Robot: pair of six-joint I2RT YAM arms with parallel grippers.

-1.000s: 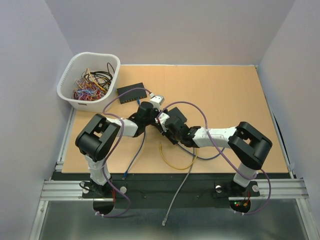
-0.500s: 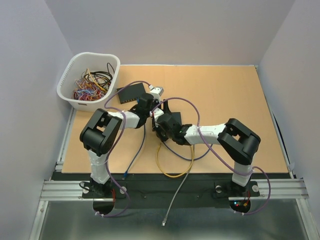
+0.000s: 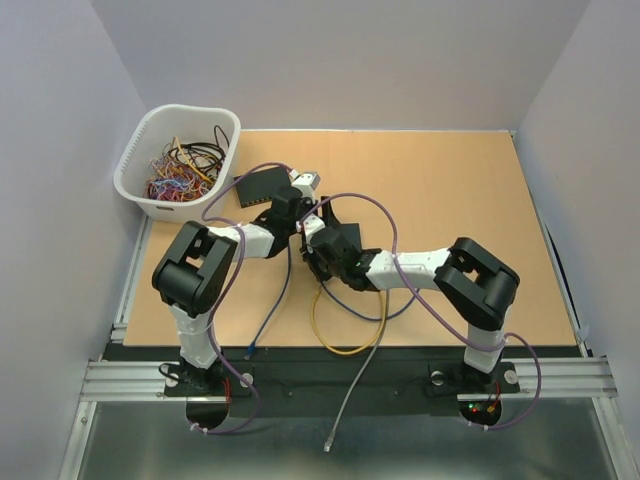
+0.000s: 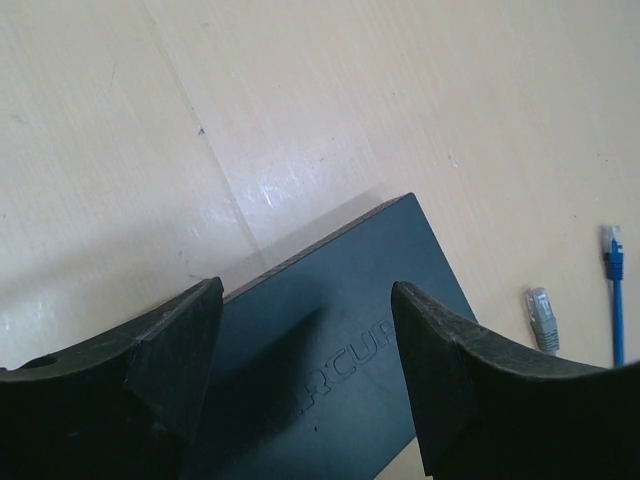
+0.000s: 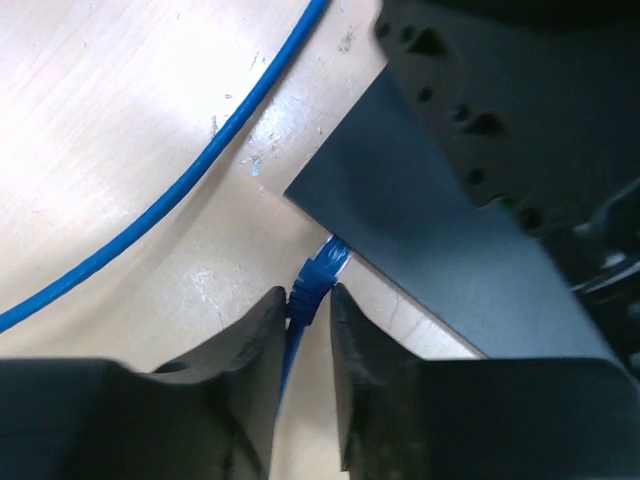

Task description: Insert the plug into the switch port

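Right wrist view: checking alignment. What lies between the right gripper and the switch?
Only the blue plug, tip meeting the switch; the right wrist view shows it.

1. Your left arm [image 3: 250,240] and right arm [image 3: 420,265] share one build: white links between bulky black joint housings.
2. A purple cable [image 3: 541,383] trails from each arm down to the base rail [image 3: 340,378].
3. Your fingers [image 4: 170,360] are matte black wedges, rough-faced.
4. Red and green lights [image 3: 480,408] glow just beside that rail.
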